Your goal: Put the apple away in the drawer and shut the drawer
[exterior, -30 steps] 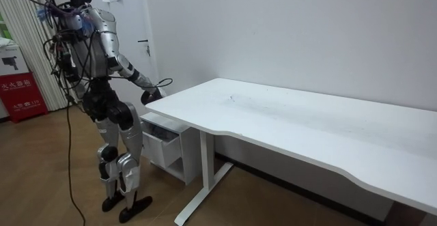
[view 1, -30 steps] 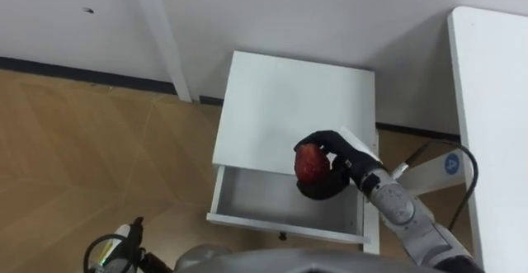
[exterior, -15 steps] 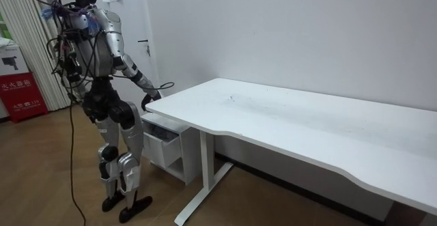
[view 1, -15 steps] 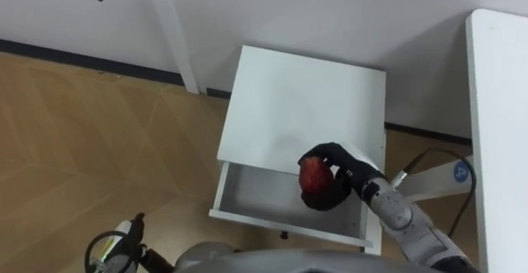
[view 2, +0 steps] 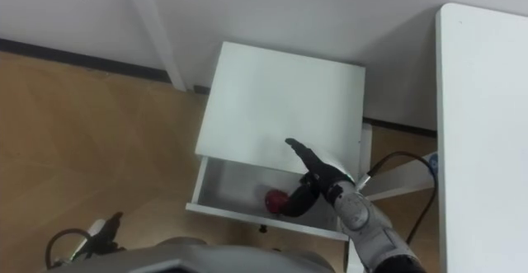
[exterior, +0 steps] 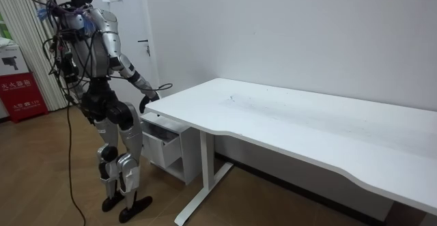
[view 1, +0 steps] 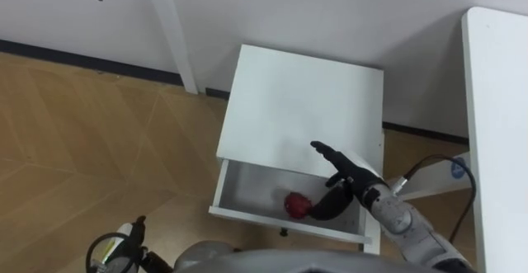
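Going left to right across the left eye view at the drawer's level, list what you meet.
wooden floor → open drawer → apple → right hand → white desk

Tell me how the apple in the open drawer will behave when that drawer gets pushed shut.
The apple is round and lies loose on the smooth floor of the drawer, so it will probably roll or slide on a quick push. It looks firm and whole, so bumping a wall should not harm it much.
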`<state>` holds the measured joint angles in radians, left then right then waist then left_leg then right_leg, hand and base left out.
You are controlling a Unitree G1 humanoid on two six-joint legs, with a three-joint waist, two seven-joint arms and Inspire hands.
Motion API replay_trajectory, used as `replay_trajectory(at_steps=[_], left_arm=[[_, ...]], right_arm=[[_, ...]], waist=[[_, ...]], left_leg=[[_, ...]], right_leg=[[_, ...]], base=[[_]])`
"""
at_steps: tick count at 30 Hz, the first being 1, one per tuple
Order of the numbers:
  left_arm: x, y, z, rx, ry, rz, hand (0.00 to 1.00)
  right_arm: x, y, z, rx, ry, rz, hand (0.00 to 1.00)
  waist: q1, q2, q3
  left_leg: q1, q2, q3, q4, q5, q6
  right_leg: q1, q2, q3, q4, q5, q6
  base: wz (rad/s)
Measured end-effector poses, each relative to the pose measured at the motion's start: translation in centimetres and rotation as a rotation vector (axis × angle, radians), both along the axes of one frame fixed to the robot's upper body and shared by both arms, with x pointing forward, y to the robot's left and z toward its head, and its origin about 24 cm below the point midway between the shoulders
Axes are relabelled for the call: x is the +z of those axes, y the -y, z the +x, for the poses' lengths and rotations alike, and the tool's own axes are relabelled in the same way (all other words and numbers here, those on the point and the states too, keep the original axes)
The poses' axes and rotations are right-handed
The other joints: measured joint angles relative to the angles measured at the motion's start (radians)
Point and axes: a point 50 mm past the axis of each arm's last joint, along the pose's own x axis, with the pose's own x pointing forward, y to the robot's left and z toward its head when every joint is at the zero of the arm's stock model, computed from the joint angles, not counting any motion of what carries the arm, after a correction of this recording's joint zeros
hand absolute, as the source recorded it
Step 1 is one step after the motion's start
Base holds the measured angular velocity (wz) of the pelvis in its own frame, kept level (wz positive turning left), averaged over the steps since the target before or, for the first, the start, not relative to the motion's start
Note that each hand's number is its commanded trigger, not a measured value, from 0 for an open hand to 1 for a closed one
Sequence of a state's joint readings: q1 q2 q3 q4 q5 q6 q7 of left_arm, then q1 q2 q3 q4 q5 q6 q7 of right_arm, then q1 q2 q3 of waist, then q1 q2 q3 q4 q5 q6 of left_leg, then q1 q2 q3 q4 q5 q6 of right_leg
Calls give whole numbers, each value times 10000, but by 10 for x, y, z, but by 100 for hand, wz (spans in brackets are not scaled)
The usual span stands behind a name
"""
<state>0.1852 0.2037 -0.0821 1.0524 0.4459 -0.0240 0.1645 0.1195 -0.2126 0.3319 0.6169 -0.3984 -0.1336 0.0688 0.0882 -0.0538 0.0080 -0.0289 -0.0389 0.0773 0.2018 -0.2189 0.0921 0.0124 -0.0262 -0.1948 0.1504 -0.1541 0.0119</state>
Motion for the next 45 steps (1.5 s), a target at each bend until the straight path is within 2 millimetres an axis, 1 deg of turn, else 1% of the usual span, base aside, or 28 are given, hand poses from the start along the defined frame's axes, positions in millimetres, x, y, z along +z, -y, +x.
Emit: replay_trajectory(at_steps=[8,14,17,19,20,21,22,23,24,25,26,27,28,29,30,31,32,33,34,35,36,37,38,39,40,41,43,45], left_arm=[[0,0,1,-5,17,-1,0],[0,3,3,-2,130,-63,0],[0,4,2,72,249,-11,0],[0,3,1,234,290,-2,0],[0,3,0,351,299,-11,0],[0,2,-2,593,336,-23,0],[0,0,-4,913,370,-30,0],[-1,-1,-5,1014,340,-12,0],[0,-5,-6,1199,284,57,0],[0,-7,-8,1284,238,140,0],[-1,-8,-9,1317,159,133,0],[-2,-8,-10,1356,35,127,0],[-1,-11,-14,1400,-23,198,0],[-1,-13,-14,1376,-64,246,0],[-1,-15,-15,1377,-107,299,0],[0,-17,-15,1405,-142,357,0],[0,-17,-17,1432,-163,385,0],[0,-18,-18,1472,-159,413,0],[0,-19,-23,1564,-269,449,0],[0,-19,-25,1635,-337,486,0],[0,-21,-30,1883,-452,522,0],[0,-21,-32,2084,-518,532,0],[1,-22,-33,2201,-508,523,0],[1,-23,-35,2318,-486,566,0],[2,-24,-35,2421,-443,590,0],[2,-24,-35,2484,-420,590,0],[1,-22,-35,2507,-399,645,0],[0,-19,-35,2526,-423,594,0]], right_arm=[[0,0,0,-1,-1,8,0],[-3,1,-3,-148,-201,37,0],[-9,11,-9,-1057,-484,375,0],[-13,28,-17,-2454,-589,484,0],[-15,34,-20,-2876,-601,441,0],[-16,46,-25,-3780,-605,318,0],[-17,59,-32,-4641,-574,142,0],[-18,66,-35,-5080,-574,-3,0],[-20,80,-45,-6041,-683,-319,0],[-22,94,-54,-6849,-844,-775,0],[-22,101,-59,-7188,-957,-1086,0],[-22,108,-66,-7319,-1038,-1649,0],[-24,109,-72,-7407,-1148,-1789,0],[-25,109,-75,-7464,-1265,-1836,0],[-28,110,-81,-7707,-1512,-1868,0],[-30,110,-87,-8023,-1761,-1792,0],[-31,109,-89,-8205,-1880,-1723,0],[-34,108,-96,-8617,-2152,-1563,0],[-36,107,-101,-8787,-2409,-1468,0],[-37,107,-102,-8840,-2529,-1408,0],[-40,105,-105,-8892,-2800,-1358,0],[-42,103,-108,-8908,-3021,-1313,0],[-42,102,-110,-8933,-3117,-1262,0],[-45,98,-115,-9121,-3326,-1129,0],[-47,95,-120,-9321,-3604,-1001,0],[-48,93,-122,-9349,-3729,-935,0],[-51,92,-131,-9553,-4216,-804,0],[-51,93,-134,-9705,-4384,-865,0]], waist=[[1,22,10],[-15,44,-9],[-74,44,-34],[-261,40,-47],[-306,47,-50],[-344,50,-55],[-509,68,-54],[-603,123,-41],[-815,154,-23],[-877,156,-25],[-880,240,0],[-888,472,-20],[-980,575,-17],[-1060,624,-2],[-1112,769,0],[-1110,785,8],[-1111,729,38],[-1148,687,47],[-1077,654,25],[-1029,609,5],[-974,419,-48],[-836,354,-73],[-800,323,-84],[-802,214,-125],[-815,128,-113],[-820,72,-103],[-847,2,-92],[-860,21,-98]], left_leg=[[0,-6,-9,12,0,1],[39,-12,19,13,1,1],[66,-18,23,21,3,4],[75,-50,22,76,4,7],[88,-67,41,105,4,7],[107,-120,132,166,-13,34],[57,-166,204,288,-28,60],[33,-204,267,336,-39,76],[42,-212,397,485,-120,229],[24,-274,610,741,-246,411],[23,-272,657,901,-293,467],[-36,-199,781,1121,-380,550],[-87,-186,759,1229,-466,601],[-100,-160,741,1279,-486,617],[-80,-76,705,1380,-539,621],[-4,-92,651,1362,-548,630],[31,-124,616,1360,-546,633],[73,-143,552,1360,-548,631],[66,-154,563,1316,-574,579],[50,-177,589,1265,-557,571],[25,-244,665,1145,-480,568],[45,-280,795,1018,-349,592],[48,-272,825,994,-327,583],[66,-273,865,926,-285,544],[105,-260,893,872,-263,508],[145,-248,894,836,-251,487],[356,-163,906,584,-192,386],[412,-78,991,467,-178,327]], right_leg=[[8,-4,-1,-1,0,0],[-9,-15,8,-2,0,0],[19,-34,2,0,-2,2],[43,-79,-4,63,-18,14],[17,-111,2,184,-69,11],[-274,-223,24,853,-296,56],[-858,-410,25,2174,-513,166],[-1253,-502,20,3067,-531,192],[-2227,-745,106,5043,-364,206],[-3168,-926,473,6711,179,264],[-3691,-950,701,7411,692,357],[-4409,-945,1132,8487,1657,551],[-4890,-1033,1207,9571,1654,514],[-4975,-1044,1225,9838,1523,500],[-4810,-1010,1221,9599,1242,512],[-4262,-1041,1221,8698,908,536],[-3861,-1057,1210,8096,704,552],[-3051,-1053,1087,6712,304,598],[-2280,-982,1059,5464,-17,611],[-1971,-929,1100,4912,-119,617],[-1433,-911,1097,3904,-290,619],[-1055,-852,1100,2958,-381,603],[-876,-763,1090,2567,-377,597],[-593,-736,1040,1922,-375,592],[-383,-695,1037,1524,-372,595],[-295,-673,1037,1370,-344,644],[-39,-565,986,995,-205,563],[77,-493,840,803,-85,501]], base=[[0],[0],[0],[6],[0],[-4],[-3],[9],[-5],[-14],[-33],[-17],[-4],[18],[23],[24],[21],[12],[0],[-11],[-27],[-29],[-25],[-13],[-8],[-8],[-7],[-14]])
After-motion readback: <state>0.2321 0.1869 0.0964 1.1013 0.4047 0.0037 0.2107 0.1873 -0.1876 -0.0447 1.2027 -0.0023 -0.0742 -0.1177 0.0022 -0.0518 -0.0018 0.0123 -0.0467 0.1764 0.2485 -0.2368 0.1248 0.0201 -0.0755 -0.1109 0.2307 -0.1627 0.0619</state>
